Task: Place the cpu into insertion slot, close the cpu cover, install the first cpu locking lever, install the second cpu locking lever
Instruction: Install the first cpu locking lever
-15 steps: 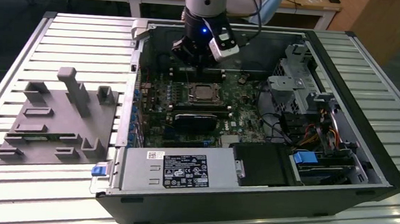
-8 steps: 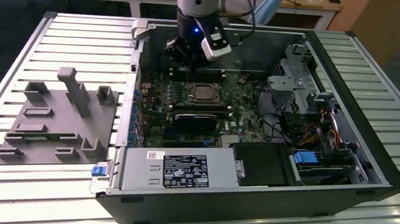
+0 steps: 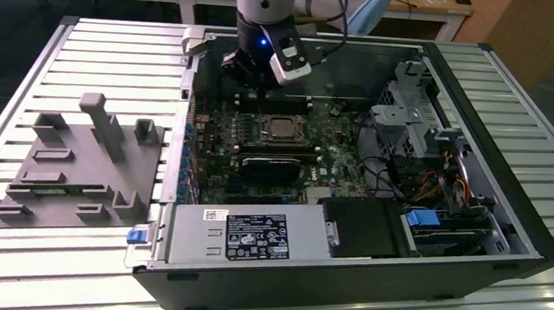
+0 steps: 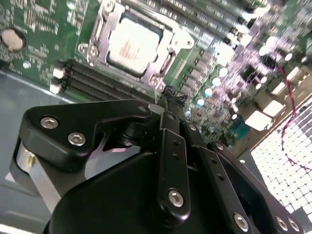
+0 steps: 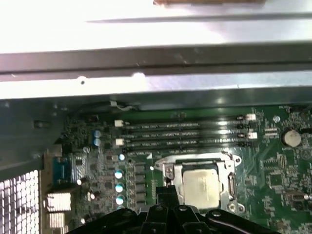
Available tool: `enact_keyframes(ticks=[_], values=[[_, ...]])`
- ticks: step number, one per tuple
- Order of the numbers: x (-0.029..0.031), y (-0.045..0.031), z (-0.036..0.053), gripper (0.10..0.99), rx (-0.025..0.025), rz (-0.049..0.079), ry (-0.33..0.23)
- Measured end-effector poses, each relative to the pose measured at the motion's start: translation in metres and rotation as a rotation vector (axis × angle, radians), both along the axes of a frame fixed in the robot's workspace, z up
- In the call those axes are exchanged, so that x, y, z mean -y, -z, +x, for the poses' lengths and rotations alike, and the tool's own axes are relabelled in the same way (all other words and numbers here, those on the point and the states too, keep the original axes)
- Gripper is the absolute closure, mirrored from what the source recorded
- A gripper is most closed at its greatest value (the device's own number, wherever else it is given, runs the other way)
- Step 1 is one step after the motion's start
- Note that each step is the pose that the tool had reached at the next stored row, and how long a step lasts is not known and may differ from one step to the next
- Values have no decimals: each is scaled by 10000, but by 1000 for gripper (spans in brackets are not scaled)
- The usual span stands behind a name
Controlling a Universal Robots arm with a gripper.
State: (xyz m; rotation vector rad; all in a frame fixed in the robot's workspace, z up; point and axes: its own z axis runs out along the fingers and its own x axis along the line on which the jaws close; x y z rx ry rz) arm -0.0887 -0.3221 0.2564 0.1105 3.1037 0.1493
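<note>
A silver power supply (image 3: 251, 237) is sitting along the near wall of the open computer case (image 3: 346, 288), which is lying on a slatted table (image 3: 109, 48); a grey fixture (image 3: 81, 163) is resting outside the case on the exterior view's left; farther in, a black module (image 3: 271, 165) is lying on the green board; just beyond it the cpu (image 3: 282, 129) is sitting in the insertion slot (image 4: 157, 80), its pale top showing in both wrist views (image 4: 131, 45) (image 5: 199, 187); the cpu cover (image 5: 195, 160) is lying flat, framing the chip; the gripper (image 3: 260, 89) is hovering just past the socket's far edge, near the memory slots (image 5: 185, 134), its fingers (image 4: 169, 105) pressing together and holding nothing.
</note>
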Motion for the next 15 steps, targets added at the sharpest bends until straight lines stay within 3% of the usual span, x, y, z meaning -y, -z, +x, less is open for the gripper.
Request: enact_keyframes(ticks=[7,15], values=[[0,0,-89,984,15,530,1],[0,2,-200,984,36,866,1]])
